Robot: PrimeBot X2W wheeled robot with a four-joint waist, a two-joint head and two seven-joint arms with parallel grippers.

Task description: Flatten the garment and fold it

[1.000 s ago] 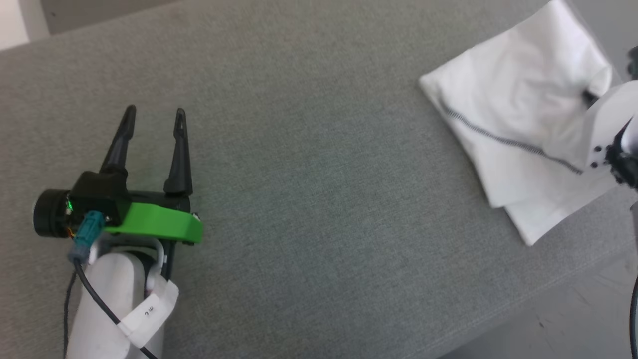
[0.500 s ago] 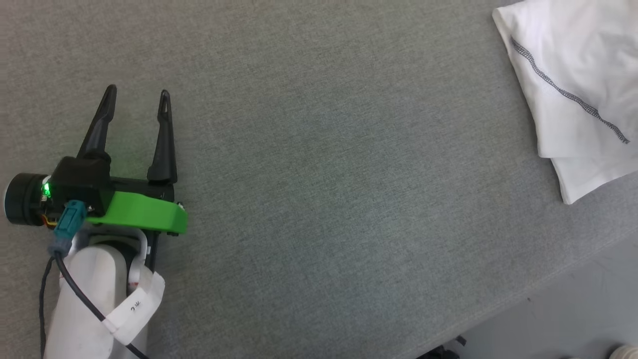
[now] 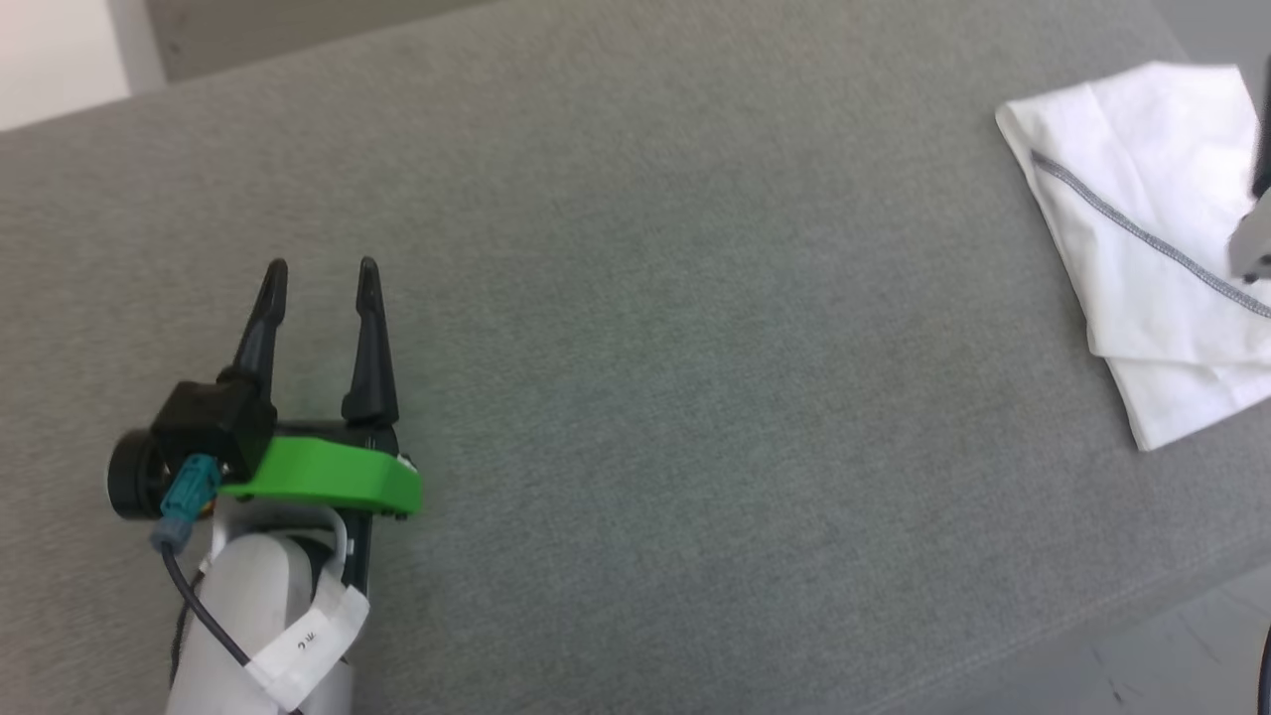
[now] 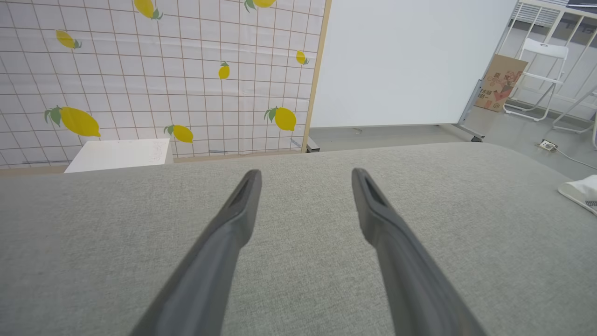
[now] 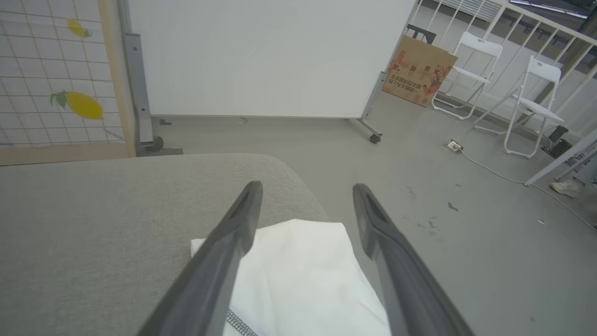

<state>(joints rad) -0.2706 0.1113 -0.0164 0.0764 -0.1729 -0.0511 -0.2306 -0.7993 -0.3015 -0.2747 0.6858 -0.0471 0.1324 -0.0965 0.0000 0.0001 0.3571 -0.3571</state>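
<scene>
The garment (image 3: pixel 1142 258), a white shirt with a dark grey zigzag seam, lies folded into a compact stack at the right end of the grey cushion (image 3: pixel 645 348). Its edge shows at the far right of the left wrist view, garment (image 4: pixel 580 193). My left gripper (image 3: pixel 320 268) rests open over bare cushion at the lower left, far from the shirt; the same left gripper (image 4: pixel 305 173) holds nothing. My right gripper (image 5: pixel 305 187) stands open well above the garment (image 5: pixel 298 275), with nothing between its fingers.
The cushion's front edge (image 3: pixel 1092 616) drops to grey floor at the lower right. Beyond the cushion stand a white box (image 4: pixel 119 154), a lemon-patterned screen (image 4: pixel 154 74), a white board (image 5: pixel 261 56), a cardboard box (image 5: pixel 419 70) and folding chairs (image 5: pixel 527 102).
The head camera has shifted, moving the whole picture. My right gripper has gone from nearly shut on the garment to open, letting the fabric go. The left gripper stayed open.
</scene>
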